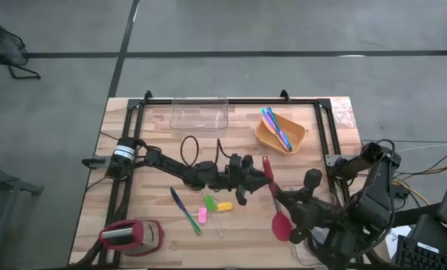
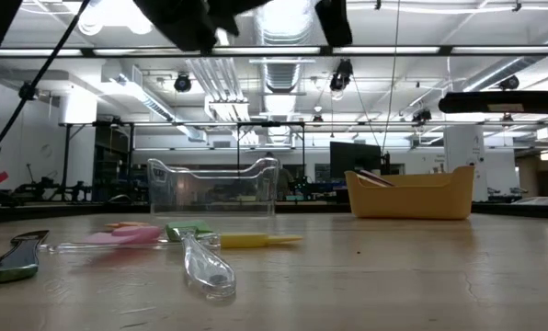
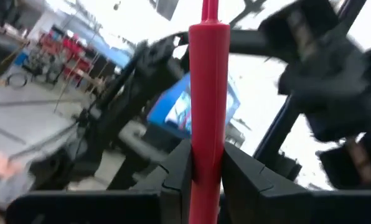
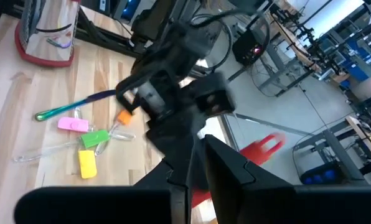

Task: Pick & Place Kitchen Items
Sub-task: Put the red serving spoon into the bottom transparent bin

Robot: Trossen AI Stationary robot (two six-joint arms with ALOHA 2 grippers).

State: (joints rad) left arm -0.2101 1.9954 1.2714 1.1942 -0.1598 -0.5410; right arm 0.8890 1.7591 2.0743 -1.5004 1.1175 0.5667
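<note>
- Right gripper [image 1: 283, 201], lower right of the high view, meets the red spatula [image 1: 277, 206] around its mid-length; whether its fingers grip cannot be told.
- Left gripper [image 3: 206, 163], at centre, is clamped on the spatula's smooth cylindrical handle, held above the table [image 1: 156, 157].
- Orange bowl [image 1: 280, 133], upper right, holds thin coloured cutlery.

no readable text, label, brand, number or sign anywhere in view
</note>
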